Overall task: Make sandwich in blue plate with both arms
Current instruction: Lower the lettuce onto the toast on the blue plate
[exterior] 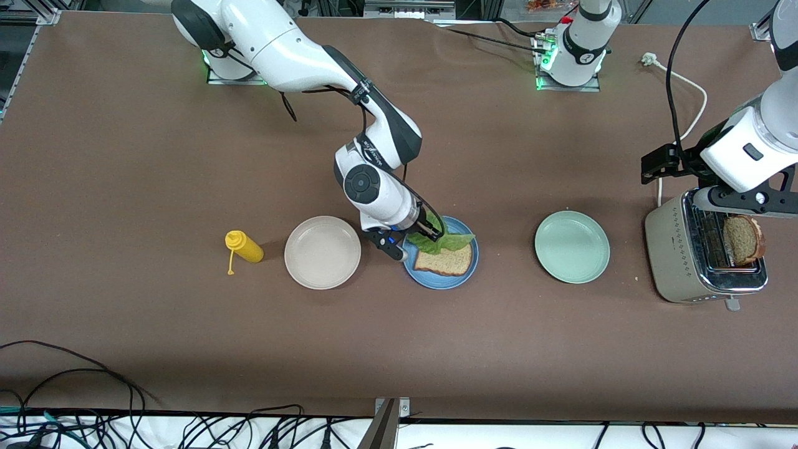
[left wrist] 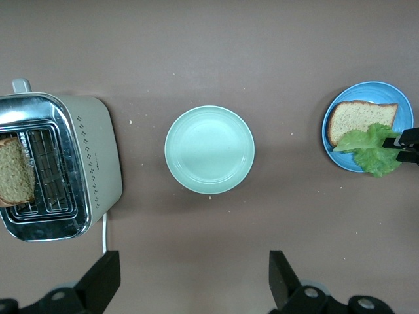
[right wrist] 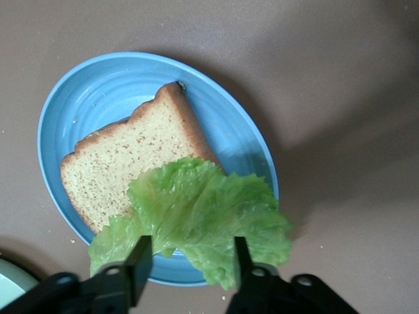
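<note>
The blue plate (exterior: 464,271) (right wrist: 85,98) sits mid-table with one brown bread slice (exterior: 446,262) (right wrist: 124,163) flat on it. A ruffled green lettuce leaf (exterior: 444,242) (right wrist: 209,209) lies partly on that slice and overhangs the plate's rim. My right gripper (exterior: 431,228) (right wrist: 190,252) hovers low over the leaf's edge, jaws apart and open, one finger brushing the lettuce. A second bread slice (exterior: 742,240) (left wrist: 14,171) stands in the toaster (exterior: 686,262) (left wrist: 98,157). My left gripper (exterior: 748,202) (left wrist: 193,288) hangs open and empty above the toaster.
A pale green plate (exterior: 572,246) (left wrist: 209,149) lies between the blue plate and the toaster. A beige plate (exterior: 322,252) and a yellow squeeze bottle (exterior: 244,247) on its side lie toward the right arm's end. A white cable (exterior: 695,118) runs from the toaster.
</note>
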`<state>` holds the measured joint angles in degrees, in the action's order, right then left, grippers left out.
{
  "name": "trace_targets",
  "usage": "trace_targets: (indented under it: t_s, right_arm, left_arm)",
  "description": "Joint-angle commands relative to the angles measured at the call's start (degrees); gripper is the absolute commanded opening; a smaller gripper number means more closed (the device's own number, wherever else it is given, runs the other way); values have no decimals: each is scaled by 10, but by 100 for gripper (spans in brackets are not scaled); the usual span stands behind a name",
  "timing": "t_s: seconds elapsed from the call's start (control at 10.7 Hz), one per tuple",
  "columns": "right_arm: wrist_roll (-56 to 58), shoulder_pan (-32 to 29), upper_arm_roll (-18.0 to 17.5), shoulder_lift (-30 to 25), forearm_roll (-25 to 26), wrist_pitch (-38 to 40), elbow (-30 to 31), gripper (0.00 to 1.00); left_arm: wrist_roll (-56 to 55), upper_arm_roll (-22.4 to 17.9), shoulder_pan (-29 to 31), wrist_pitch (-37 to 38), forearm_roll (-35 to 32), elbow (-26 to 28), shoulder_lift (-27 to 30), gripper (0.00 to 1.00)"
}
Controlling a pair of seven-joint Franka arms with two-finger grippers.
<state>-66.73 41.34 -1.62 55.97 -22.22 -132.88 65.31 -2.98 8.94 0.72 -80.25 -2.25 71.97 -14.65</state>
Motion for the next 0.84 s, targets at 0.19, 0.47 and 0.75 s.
trace_targets:
  t_s: [0.19, 0.47, 0.75]
  right_arm:
    - [55, 1, 4, 2, -9, -10, 8, 81]
    - [78, 3, 3, 14, -9, -48, 18, 11]
    - [80, 3, 3, 13, -11, -48, 18, 0]
  left_arm:
    - [1, 1, 1, 10, -8, -6, 3, 100]
    - [0, 2, 0, 10, -8, -6, 3, 100]
    - [0, 1, 1, 10, -8, -6, 3, 100]
